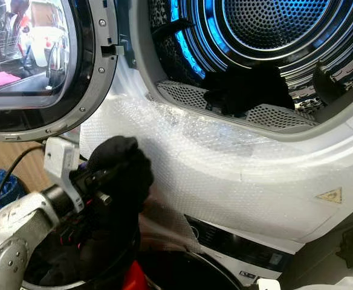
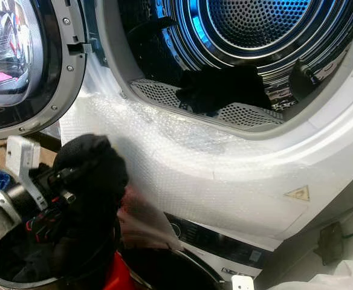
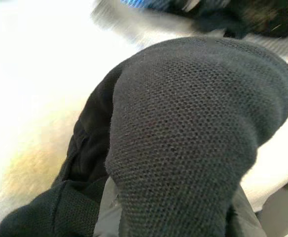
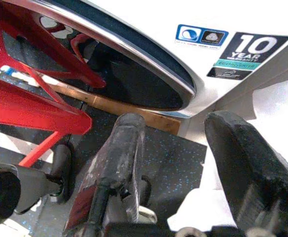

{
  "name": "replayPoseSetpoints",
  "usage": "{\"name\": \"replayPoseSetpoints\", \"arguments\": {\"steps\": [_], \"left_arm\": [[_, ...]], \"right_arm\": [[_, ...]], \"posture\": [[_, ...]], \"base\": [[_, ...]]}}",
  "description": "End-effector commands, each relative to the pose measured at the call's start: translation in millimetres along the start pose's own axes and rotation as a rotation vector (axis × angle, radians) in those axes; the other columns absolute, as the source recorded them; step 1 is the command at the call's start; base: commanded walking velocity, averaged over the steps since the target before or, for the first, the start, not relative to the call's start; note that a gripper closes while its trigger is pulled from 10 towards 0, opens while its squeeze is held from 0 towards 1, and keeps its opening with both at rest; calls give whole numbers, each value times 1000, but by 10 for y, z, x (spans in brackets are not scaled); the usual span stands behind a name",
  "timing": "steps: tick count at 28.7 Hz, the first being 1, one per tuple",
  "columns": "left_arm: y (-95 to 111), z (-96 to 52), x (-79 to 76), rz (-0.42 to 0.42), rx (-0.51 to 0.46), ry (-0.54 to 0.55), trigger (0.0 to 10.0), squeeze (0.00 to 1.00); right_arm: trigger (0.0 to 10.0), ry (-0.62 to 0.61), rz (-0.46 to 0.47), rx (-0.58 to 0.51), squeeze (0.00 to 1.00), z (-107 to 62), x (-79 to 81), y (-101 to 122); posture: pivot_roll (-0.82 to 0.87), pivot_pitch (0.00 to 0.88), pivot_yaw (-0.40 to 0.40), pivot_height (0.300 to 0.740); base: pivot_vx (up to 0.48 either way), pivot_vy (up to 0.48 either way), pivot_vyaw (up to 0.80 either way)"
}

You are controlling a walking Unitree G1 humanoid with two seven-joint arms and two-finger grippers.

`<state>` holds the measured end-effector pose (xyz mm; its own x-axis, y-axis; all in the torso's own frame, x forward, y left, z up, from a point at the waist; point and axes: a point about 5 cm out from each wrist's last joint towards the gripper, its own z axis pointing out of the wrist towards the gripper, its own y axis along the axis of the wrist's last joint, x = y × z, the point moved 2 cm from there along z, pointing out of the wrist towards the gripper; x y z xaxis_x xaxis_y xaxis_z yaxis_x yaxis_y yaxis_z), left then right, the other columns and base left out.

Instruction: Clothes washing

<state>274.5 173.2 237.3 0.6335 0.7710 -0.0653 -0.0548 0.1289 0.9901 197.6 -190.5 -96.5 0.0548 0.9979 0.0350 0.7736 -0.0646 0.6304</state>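
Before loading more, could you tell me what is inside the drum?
One black garment lies at the front of the drum, behind the perforated lip. Whatever lies under it is hidden.

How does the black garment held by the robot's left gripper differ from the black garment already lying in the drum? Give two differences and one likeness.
The held garment hangs bunched over the left gripper, outside the machine and below the door opening; the garment in the drum lies slumped on the perforated drum floor, touched by no gripper. The held garment sits in room light, the other under the drum's blue glow. Both are black cloth.
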Motion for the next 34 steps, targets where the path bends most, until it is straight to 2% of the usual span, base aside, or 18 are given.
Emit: {"name": "replayPoseSetpoints", "arguments": {"steps": [1, 3, 6, 11, 12, 14, 15, 17, 19, 20, 22, 25, 28, 29, 31, 32, 33, 34], "left_arm": [[193, 89, -117, 42, -44, -85, 0, 0], [242, 118, -142, 46, -54, -107, 0, 0], [494, 330, -319, 88, -102, -274, 0, 0], [605, 507, -480, 130, -89, -438, 0, 0], [605, 507, -480, 130, -89, -438, 0, 0], [643, 629, -591, 152, -62, -570, 0, 0], [643, 629, -591, 152, -62, -570, 0, 0], [689, 728, -665, 167, -58, -659, 0, 0], [742, 798, -691, 167, -65, -708, 0, 0], [832, 933, -664, 207, -90, -709, 0, 0], [931, 1039, -657, 236, -108, -738, 0, 0], [1090, 1220, -634, 236, -115, -796, 0, 0], [1238, 1392, -584, 225, -127, -814, 0, 0], [1426, 1554, -518, 188, -175, -769, 0, 0], [1475, 1595, -506, 174, -189, -755, 0, 0], [1586, 1668, -453, 171, -234, -678, 0, 0], [1848, 1742, -329, 128, -353, -510, 0, 0], [1967, 1754, -237, 92, -410, -407, 0, 0]], "right_arm": [[10000, -9, 18, -5, 0, 10, -2, 38], [10000, -9, 19, -5, 0, 11, 1, 40], [10000, -8, 26, -5, 0, 14, 30, 35], [10000, -15, 48, -5, 0, 11, 41, 13], [10000, -15, 48, -5, 0, 11, 41, 13], [10000, -27, 69, -4, 0, 1, 31, -19], [10000, -27, 69, -4, 0, 1, 31, -19], [10000, -37, 82, -2, 0, -7, 15, -46], [10000, -43, 90, -1, 0, -13, 6, -62], [10000, -45, 91, 3, 0, -21, -1, -91], [10000, -51, 98, 7, 0, -30, -13, -119], [10000, -65, 111, 9, 0, -46, -45, -157], [10000, -87, 129, 9, 0, -68, -104, -200], [10000, -109, 144, 8, 0, -95, -169, -247], [10000, -115, 147, 9, 0, -105, -190, -264], [10000, -124, 150, 11, 0, -120, -221, -292], [10000, -149, 162, 11, 0, -152, -288, -342], [10000, -159, 167, 11, 0, -170, -320, -371]], "posture": [[343, 0, -59, 740], [344, 0, -58, 740], [332, 0, -46, 740], [309, 0, -30, 740], [309, 0, -30, 740], [286, 0, -14, 740], [286, 0, -14, 740], [276, 0, -6, 740], [264, 0, 2, 740], [254, 0, 5, 740], [239, 0, 14, 740], [208, 0, 28, 740], [164, 0, 43, 740], [131, 0, 52, 740], [117, 0, 57, 740], [89, 0, 64, 740], [68, 0, 68, 740], [40, 0, 73, 740]], "base": [[0, 0, 0], [0, 0, 0], [0, 0, 0], [0, 0, 0], [0, 0, 0], [0, 0, 0], [0, 0, 0], [0, 0, 0], [0, 0, 0], [0, 0, 0], [0, 0, 0], [0, 0, 0], [0, 0, 0], [0, 0, 0], [0, 0, 0], [0, 0, 0], [0, 0, 0], [0, 0, 0]]}}
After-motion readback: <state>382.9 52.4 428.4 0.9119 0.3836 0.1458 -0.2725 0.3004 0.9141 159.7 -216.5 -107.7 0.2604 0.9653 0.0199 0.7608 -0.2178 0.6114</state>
